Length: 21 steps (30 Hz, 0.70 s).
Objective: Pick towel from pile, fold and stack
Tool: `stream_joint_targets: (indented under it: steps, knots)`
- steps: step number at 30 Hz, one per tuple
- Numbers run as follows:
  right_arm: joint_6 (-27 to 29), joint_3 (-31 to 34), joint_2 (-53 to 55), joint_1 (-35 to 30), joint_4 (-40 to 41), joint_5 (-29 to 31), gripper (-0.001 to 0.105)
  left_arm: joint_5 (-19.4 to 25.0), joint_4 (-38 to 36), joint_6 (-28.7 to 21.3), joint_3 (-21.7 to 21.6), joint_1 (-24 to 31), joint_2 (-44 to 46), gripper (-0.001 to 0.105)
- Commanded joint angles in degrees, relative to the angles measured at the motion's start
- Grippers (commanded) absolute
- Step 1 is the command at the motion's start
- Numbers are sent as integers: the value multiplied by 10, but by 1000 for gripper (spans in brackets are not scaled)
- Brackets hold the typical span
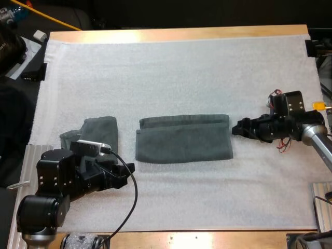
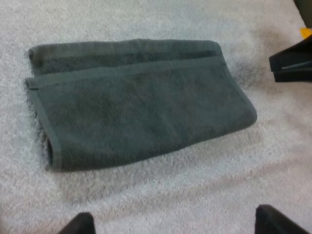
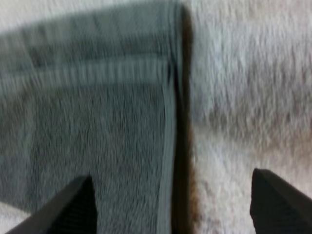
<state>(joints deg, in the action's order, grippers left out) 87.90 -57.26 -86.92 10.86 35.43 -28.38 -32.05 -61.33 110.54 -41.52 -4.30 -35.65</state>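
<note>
Lying folded flat on mat (image 1: 171, 67): towel (image 1: 182, 138).
Pile (image 1: 96, 132) partly behind left gripper (image 1: 126, 175); right gripper (image 1: 236, 128) at towel's end; both spread, empty.

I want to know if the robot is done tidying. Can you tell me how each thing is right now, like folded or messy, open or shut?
folded towel: folded flat, lying in the middle of the white mat.
second towel: lumpy, not neatly folded, partly hidden by the left arm.
left jaws: open, holding nothing.
right jaws: open, at the folded towel's right edge, holding nothing.
</note>
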Motion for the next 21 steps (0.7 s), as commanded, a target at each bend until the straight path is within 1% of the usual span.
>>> stream_joint_targets:
  steps: [1, 5, 8, 15, 20, 21]
  knots:
    - [-1, -3, -28, -6, -18, -44, 64, -6, 3, 2, -4, -1, 1, 63]
    - [-18, -4, -58, -1, -40, -69, 64, -6, 2, 2, -4, -1, 0, 63]
    - [-36, -4, -76, 7, -53, -75, 64, -7, 1, 1, -3, -1, 0, 63]
    - [-86, -3, -110, 44, -85, -71, 64, -7, 1, 1, -4, -1, 0, 63]
    - [-105, -3, -125, 70, -93, -68, 64, -6, 3, 1, -4, -1, 0, 63]
    - [-101, -3, -122, 69, -92, -71, 63, -2, 4, 2, -3, -1, 1, 63]
